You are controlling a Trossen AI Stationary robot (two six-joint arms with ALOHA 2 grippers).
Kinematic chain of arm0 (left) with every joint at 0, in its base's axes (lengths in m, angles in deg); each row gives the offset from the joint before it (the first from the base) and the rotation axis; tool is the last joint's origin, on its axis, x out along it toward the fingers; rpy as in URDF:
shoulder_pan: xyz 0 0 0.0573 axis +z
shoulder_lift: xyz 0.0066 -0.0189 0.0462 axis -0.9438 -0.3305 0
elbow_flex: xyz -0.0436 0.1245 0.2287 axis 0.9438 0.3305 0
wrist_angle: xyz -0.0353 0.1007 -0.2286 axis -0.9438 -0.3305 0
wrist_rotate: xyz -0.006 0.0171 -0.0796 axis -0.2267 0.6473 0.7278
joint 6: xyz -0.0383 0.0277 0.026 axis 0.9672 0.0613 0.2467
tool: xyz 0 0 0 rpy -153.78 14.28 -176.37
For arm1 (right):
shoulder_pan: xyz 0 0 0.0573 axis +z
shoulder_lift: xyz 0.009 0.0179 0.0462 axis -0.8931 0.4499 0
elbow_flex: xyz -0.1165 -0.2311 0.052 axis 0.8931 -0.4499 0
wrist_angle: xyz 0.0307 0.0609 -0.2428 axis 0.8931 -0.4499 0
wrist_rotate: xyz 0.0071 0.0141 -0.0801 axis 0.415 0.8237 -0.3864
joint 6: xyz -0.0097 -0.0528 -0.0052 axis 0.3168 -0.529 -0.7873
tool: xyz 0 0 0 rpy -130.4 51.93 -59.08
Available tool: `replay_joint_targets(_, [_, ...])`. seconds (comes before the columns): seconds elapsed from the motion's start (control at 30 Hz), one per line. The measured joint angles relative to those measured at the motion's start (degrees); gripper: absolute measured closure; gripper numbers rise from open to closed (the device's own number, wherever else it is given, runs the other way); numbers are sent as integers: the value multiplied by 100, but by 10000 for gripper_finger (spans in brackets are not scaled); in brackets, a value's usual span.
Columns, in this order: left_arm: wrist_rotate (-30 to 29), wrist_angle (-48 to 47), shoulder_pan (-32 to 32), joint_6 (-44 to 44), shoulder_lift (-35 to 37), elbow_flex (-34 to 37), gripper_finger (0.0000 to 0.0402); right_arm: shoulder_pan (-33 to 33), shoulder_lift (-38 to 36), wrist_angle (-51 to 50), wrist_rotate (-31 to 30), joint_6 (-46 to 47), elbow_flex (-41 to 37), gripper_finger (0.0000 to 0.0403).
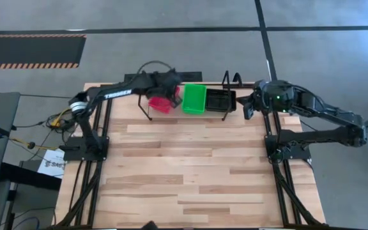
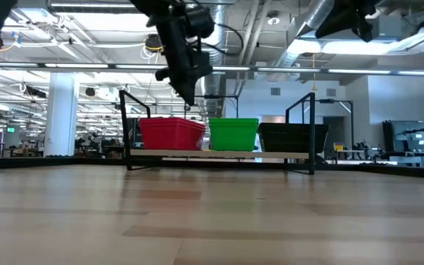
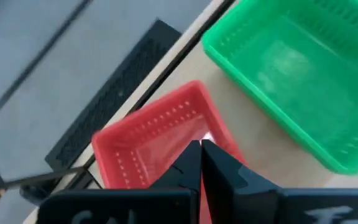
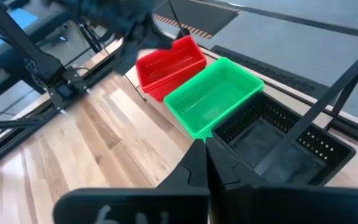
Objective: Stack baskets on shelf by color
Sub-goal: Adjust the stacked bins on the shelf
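1. Three basket groups are seen side by side on the shelf [image 2: 219, 154] at the far edge of the counter [image 1: 190, 172]: red baskets [image 2: 171, 134], green baskets [image 2: 233, 134] and black baskets [image 2: 294, 137]. No basket is seen elsewhere on the counter, so the task is judged nearly finished.
2. The top red basket is seen skewed on its pile in the high view; squaring it is judged to be what remains.
3. The left end effector [image 3: 201, 155] is held just above the red pile, fingers together, nothing gripped.
4. The right end effector [image 4: 205, 152] is kept beside the shelf's black end, fingers together, empty.
5. The baskets appear as shallow mesh-walled plastic.
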Motion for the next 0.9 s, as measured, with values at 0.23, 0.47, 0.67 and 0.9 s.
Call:
replay_joint_targets(0.23, [106,-1816,430,-637,-950,-1375,401,-9,54,-6,-2,-77,-1,402])
replay_joint_targets(0.47, [-145,-1245,562,-1606,-1160,-1781,401,-9,54,-5,-4,-85,-1,402])
replay_joint_targets(0.67, [1055,-1347,911,-1960,-1176,-1805,401,-13,54,16,-15,-85,-2,402])
replay_joint_targets(0.9, [1190,-2159,1104,-2445,-1173,-1740,401,-17,54,18,-174,-3,-2,402])
